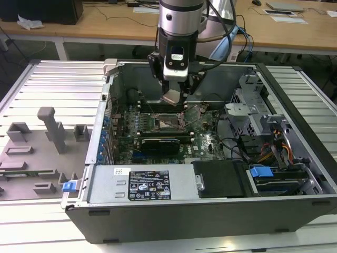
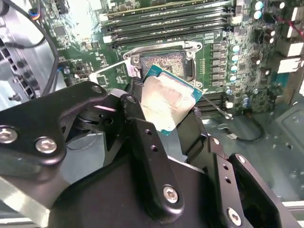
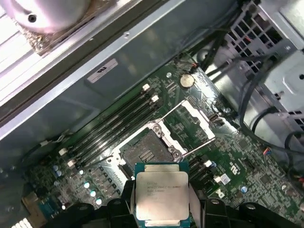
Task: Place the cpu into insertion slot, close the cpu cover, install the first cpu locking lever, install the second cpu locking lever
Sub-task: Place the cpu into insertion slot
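My gripper (image 1: 172, 98) hangs inside the open computer case and is shut on the cpu (image 1: 172, 97), a flat square chip with a silvery top. Both wrist views show the cpu (image 2: 166, 99) (image 3: 161, 194) clamped at two opposite edges between the black fingers (image 2: 137, 118) (image 3: 126, 202). It hangs tilted, a short way above the motherboard. The insertion slot (image 1: 169, 122) (image 2: 166, 62) (image 3: 146, 151) lies open just below and ahead of the chip, its dark centre uncovered. The cpu cover (image 3: 202, 121) stands swung up at the slot's side. Thin metal levers (image 3: 164, 116) are raised beside it.
Long black memory slots (image 3: 118, 126) run beside the socket. A black expansion card (image 1: 160, 142) lies in front of it. A metal drive cage (image 1: 253, 113) and cables (image 1: 284, 147) are at the exterior view's right. Grey fixture blocks (image 1: 37, 153) stand on the table at the exterior view's left.
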You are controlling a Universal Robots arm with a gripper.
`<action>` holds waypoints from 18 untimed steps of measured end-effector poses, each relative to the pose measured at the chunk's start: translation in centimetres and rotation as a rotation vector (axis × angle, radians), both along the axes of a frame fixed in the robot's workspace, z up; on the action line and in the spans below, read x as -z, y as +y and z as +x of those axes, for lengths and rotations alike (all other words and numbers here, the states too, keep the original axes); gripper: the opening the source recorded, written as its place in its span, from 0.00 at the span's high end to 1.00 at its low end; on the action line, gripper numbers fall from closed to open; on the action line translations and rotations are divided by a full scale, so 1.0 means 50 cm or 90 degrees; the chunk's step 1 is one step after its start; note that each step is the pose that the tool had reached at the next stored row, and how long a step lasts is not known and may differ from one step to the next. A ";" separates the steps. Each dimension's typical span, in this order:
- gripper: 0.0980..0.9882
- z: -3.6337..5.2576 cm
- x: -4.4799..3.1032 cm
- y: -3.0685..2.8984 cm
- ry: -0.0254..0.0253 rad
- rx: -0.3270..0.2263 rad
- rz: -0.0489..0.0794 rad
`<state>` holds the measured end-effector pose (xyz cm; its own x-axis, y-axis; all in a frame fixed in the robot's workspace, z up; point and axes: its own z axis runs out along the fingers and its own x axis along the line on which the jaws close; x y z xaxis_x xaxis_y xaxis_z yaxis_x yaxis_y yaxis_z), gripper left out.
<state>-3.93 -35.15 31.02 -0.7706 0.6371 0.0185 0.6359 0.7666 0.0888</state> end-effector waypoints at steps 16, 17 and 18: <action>0.50 0.000 0.010 0.000 0.0000 0.232 0.000; 0.50 0.000 0.011 0.000 0.0000 0.242 0.000; 0.50 0.000 0.012 0.000 0.0000 0.252 0.000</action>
